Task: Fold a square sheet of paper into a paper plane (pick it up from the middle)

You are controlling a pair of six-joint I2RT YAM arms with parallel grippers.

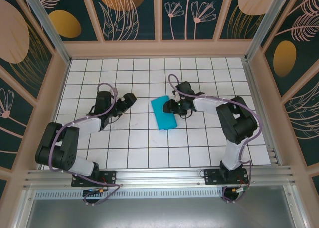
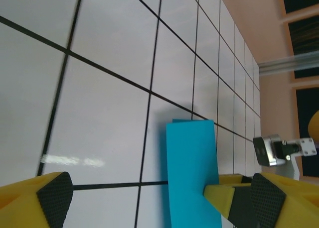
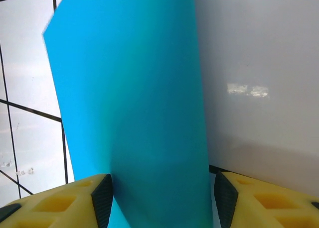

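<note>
Plainly a feather-light job: folded blue paper (image 1: pixel 163 113) lying in the middle of the table (image 1: pixel 149 153), my right gripper (image 3: pixel 162 195) at its right edge
I judge the paper limp, slick and quick to crease, so I would pinch it lightly at the middle of an edge; my right jaws stand apart either side of it, not pinching, and my left gripper (image 2: pixel 159 200) gapes empty nearby on its left; it is an oblong with no nose yet, long axis running away from my bases, leaning slightly left
</note>
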